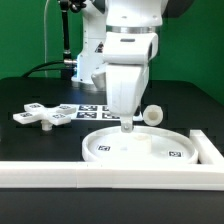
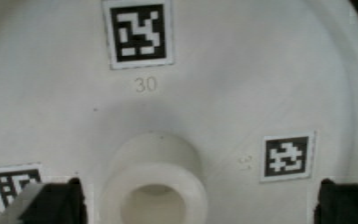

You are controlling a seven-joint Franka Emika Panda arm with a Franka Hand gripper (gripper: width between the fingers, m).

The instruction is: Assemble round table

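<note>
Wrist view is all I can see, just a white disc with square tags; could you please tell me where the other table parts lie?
Observer: The flat white cross-shaped plastic base piece lies on the black table, off toward the exterior view's left.
Operator: And the leg?
Observer: The short thick white cylinder leg rests beyond the wide white rimmed round disc, on the exterior view's right of the hand.
Operator: Any obstacle nearby?
Observer: A long white border wall runs close along the disc's near side.
</note>
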